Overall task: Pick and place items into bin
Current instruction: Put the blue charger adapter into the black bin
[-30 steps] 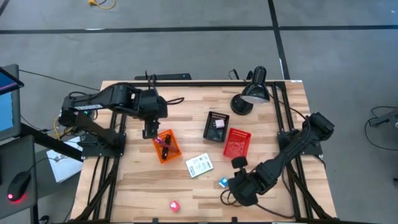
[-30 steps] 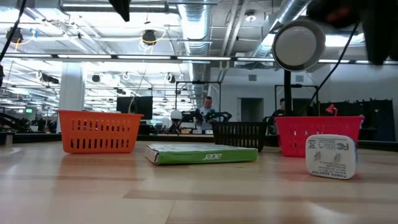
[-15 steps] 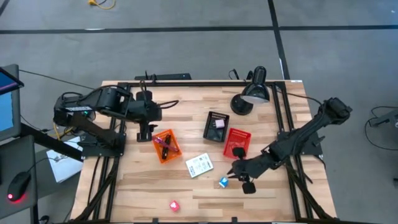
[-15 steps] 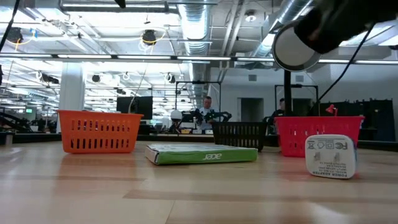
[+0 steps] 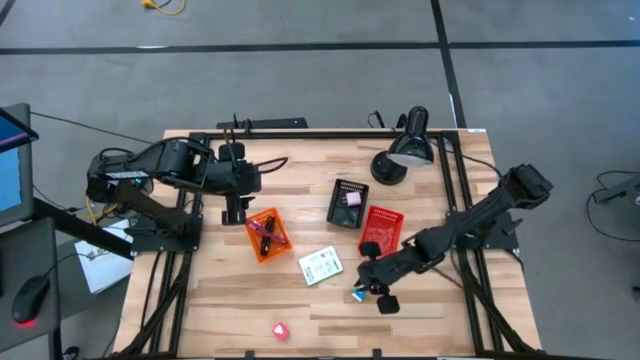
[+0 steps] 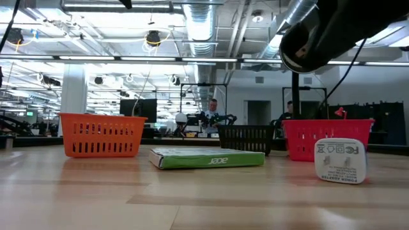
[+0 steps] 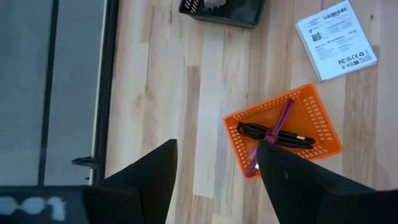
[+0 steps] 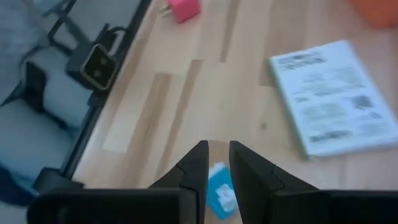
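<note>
My right claw (image 5: 366,288) hangs just above the little blue cube (image 5: 357,294) on the bench (image 5: 420,200), fingers nearly together. My left claw (image 5: 233,212) waits wide apart beside the orange basket (image 5: 268,235).

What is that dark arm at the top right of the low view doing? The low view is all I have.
Observer: That is the right arm. The right gripper hangs over a small blue cube on the wooden table.
Operator: Anything inside the orange slatted plastic basket?
Observer: Yes, a purple pen lies crossed with a coiled black cable.
Operator: Left arm?
Observer: The left gripper is open and empty, just beside that orange basket.
</note>
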